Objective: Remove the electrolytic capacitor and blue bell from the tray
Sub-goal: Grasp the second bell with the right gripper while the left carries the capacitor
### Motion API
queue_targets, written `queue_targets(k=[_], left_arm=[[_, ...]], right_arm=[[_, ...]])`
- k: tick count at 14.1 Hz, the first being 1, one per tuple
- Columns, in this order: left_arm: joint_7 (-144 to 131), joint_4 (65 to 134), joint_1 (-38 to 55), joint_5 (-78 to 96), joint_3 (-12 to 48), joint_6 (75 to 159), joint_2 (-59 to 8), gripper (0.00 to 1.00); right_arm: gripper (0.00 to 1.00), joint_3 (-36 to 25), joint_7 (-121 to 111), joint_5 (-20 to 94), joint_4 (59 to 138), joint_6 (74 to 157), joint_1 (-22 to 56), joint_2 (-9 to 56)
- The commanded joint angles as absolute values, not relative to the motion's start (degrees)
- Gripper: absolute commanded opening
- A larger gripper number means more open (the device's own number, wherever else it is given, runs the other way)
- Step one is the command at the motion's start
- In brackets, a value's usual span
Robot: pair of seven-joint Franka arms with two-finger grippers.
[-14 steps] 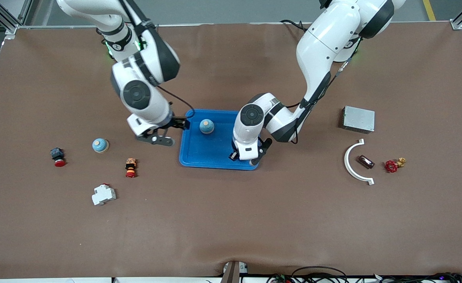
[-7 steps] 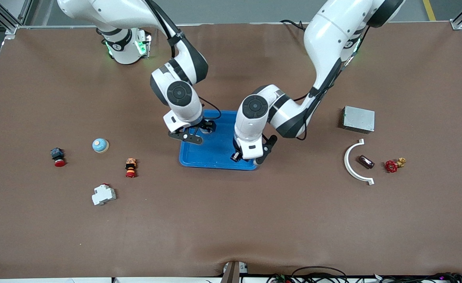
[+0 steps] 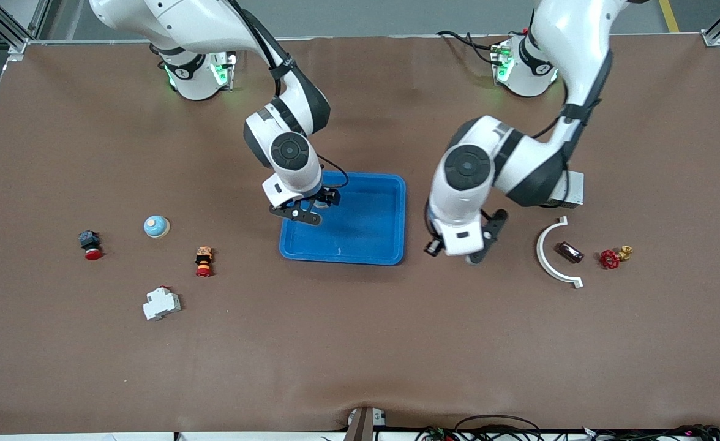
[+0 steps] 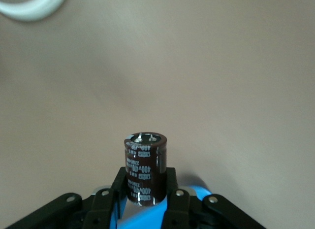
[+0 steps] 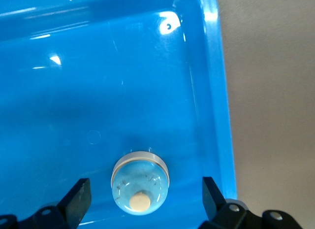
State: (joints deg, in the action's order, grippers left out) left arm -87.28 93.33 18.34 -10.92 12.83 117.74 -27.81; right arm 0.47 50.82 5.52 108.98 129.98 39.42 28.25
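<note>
A brown mat [image 3: 360, 343] covers the table from edge to edge. Aluminium frame posts [image 3: 718, 30] stand at its top corners, grey floor [image 3: 366, 18] past them, black cables [image 3: 495, 429] along the bottom edge.

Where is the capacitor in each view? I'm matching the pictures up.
Front view: hidden under the left end effector, beside the blue tray.
Left wrist view: capacitor clamped in that end effector.
Right wrist view: not in it.
Shared landmark: the blue tray, in all three.
</note>
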Motion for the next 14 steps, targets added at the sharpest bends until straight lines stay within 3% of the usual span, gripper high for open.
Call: queue_targets(k=[1,5,12,13,14], left_arm=[[-79.57,102.29,12.33,-12.04,13.36,118.21,-22.59,0.00],[-74.27,104.24,5.02,-11.25,13.54,118.82,-24.77,0.00],[-74.27,106.07,3.43,-10.46,13.36,126.62,-33.04,0.00],[-74.27,106.95,3.25,-10.72,13.27,129.09,-33.31,0.00],[-74.18,107.40,2.56,-11.07,13.27,130.24,-33.92,0.00]], right_arm=[[1.00,-0.18,51.59,5.71,109.34,131.48,40.52,29.62],[1.00,-0.18,51.68,5.89,109.34,134.46,42.27,32.07],[1.00,-0.18,51.50,5.80,110.21,135.97,42.98,33.84],[0.94,-0.18,51.50,5.80,110.13,135.97,42.98,33.84],[0.65,-0.18,51.50,5.80,110.13,135.97,42.98,33.84]])
